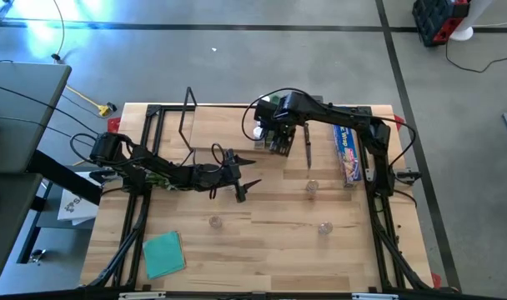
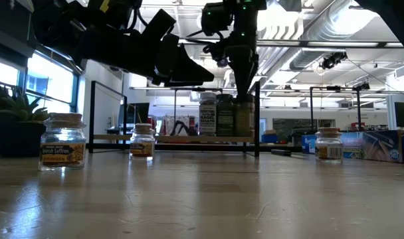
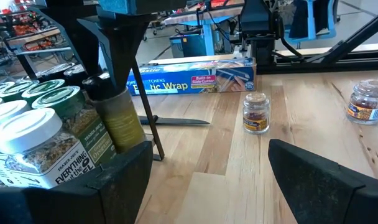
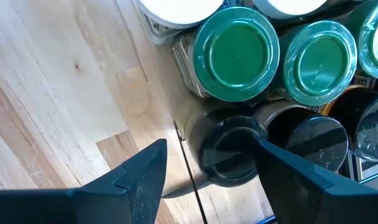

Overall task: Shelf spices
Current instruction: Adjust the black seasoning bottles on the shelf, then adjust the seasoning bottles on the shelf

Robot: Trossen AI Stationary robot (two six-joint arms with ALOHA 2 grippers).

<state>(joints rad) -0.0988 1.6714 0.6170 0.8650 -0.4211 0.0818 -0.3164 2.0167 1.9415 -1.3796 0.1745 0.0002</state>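
Note:
The shelf (image 1: 213,127) is a light board with black wire frames at the table's far middle. Several spices (image 1: 274,137) with green, white and dark lids stand on its right end. My right gripper (image 4: 209,147) points down over a dark-lidded jar (image 4: 232,155) at the group's near edge, open, one finger on each side of its lid. That jar stands upright beside the wire frame (image 3: 148,121). Three loose spice jars (image 1: 312,187) (image 1: 324,227) (image 1: 214,222) stand on the table. My left gripper (image 1: 248,189) hovers open left of the shelf's jars, holding nothing. My right gripper comes at the dark-lidded jar from above, its fingers pointing down. A gap shows between one finger (image 4: 145,177) and the lid. The other finger (image 4: 282,168) stands right at the lid's rim (image 4: 254,134); I cannot tell whether it touches.
A long blue wrap box (image 1: 347,154) lies right of the shelf. A green cloth (image 1: 163,254) lies at the near left. A black-handled knife (image 3: 173,121) lies beside the shelf. Bare wood stretches between the loose jars and the table's near edge.

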